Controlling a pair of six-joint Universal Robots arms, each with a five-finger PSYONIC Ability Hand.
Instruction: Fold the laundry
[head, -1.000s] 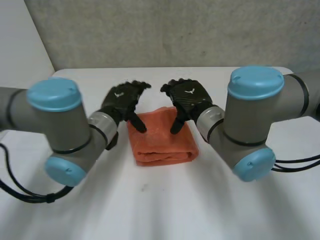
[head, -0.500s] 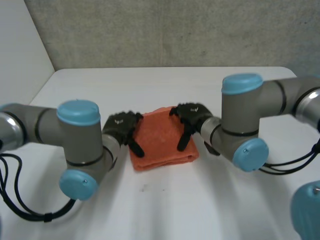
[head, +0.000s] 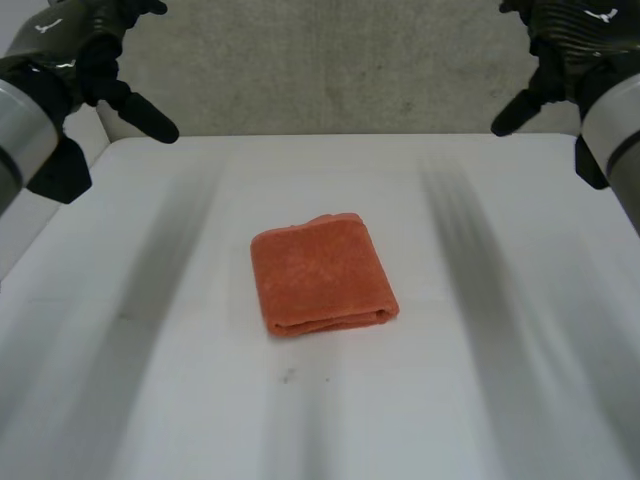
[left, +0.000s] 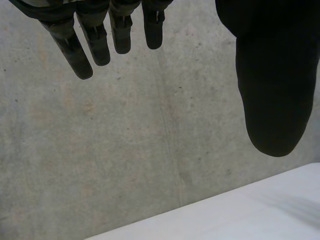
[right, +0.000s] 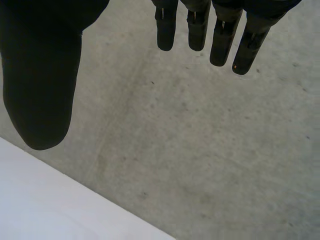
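Tally: 1 orange towel (head: 322, 274), folded, approx. mid-desk. 1 white desk (head: 450, 400). 2 robot hands: left robot hand (head: 85, 40) above far-left corner, right robot hand (head: 570, 40) above far-right corner, both w/ fingers straight. 2 arms: left arm (head: 15, 130), right arm (head: 612, 140). 1 concrete wall (head: 330, 70) behind far edge.

Towel (head: 322, 275) flat on table (head: 480, 400), ctr. Left hand (head: 75, 40) high at 10 o'clock, right hand (head: 570, 35) at 2; both well apart from towel.
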